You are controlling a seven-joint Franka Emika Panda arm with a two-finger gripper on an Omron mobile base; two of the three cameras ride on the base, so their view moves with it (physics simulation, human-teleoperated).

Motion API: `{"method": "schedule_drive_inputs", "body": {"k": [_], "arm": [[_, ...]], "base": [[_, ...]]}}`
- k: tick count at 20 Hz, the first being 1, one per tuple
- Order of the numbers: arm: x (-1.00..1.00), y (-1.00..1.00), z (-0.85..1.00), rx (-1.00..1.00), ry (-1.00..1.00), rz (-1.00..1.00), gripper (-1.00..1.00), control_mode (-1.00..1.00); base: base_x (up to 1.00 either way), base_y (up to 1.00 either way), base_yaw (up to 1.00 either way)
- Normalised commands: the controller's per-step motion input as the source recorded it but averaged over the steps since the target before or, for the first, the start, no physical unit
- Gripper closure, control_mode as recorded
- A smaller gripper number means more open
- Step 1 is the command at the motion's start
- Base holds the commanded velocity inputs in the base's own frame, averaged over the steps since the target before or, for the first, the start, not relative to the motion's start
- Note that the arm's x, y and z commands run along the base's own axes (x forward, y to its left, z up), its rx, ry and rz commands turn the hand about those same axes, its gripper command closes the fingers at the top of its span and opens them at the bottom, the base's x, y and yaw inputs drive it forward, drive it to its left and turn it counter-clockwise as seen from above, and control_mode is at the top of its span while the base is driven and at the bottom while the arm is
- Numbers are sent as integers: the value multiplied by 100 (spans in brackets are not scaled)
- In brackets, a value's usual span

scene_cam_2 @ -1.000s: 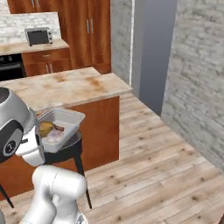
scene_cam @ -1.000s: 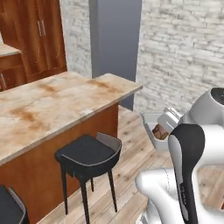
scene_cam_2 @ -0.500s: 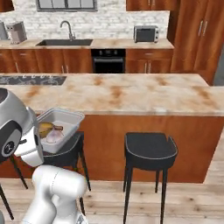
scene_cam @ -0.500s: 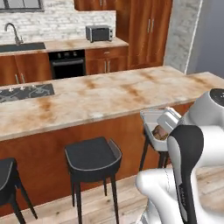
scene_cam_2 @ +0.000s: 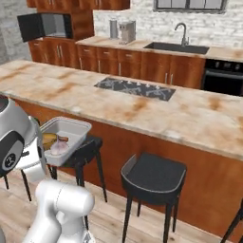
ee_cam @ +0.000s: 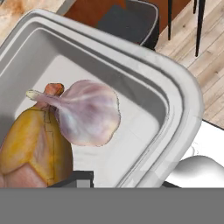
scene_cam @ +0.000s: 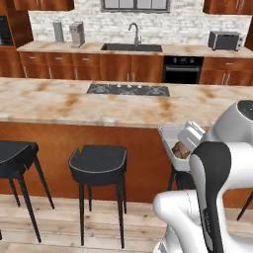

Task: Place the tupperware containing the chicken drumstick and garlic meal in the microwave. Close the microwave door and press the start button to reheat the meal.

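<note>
Broadly, you were facing a long marble-topped island counter that ran across both base views, with a dark cooktop set into its top and black stools standing along its near side on the wooden floor. Behind it you had the back counter with a sink and faucet, a black oven below, a silver toaster to the right and two small appliances to the left. In the right base view the microwave sat at the far upper left among the wood cabinets, well apart from the arm, with the microwave door swung open to its left and the grey interior showing. Your arm carried the tupperware out in front of it, lifted in the air on the near side of the island and over a stool, touching neither. In the left base view the same container showed just past the white arm, partly hidden by it. Inside it lay the chicken drumstick, golden-brown, with the pale garlic bulb resting against it, both crowded toward one corner. The gripper sat at the container's near rim, one dark finger tip just showing inside the wall, so you could read it as clamped on that rim and bearing the container's weight.
</note>
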Motion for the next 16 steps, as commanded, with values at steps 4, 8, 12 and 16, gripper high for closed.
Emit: {"method": "schedule_drive_inputs", "body": {"k": [4, 8, 12, 16], "arm": [[0, 0, 0, 0, 0, 0, 100, 100], [0, 0, 0, 0, 0, 0, 100, 100], [0, 0, 0, 0, 0, 0, 100, 100], [0, 0, 0, 0, 0, 0, 100, 100]], "base": [[7, 89, 61], [24, 92, 55], [41, 100, 48], [45, 93, 50]]}}
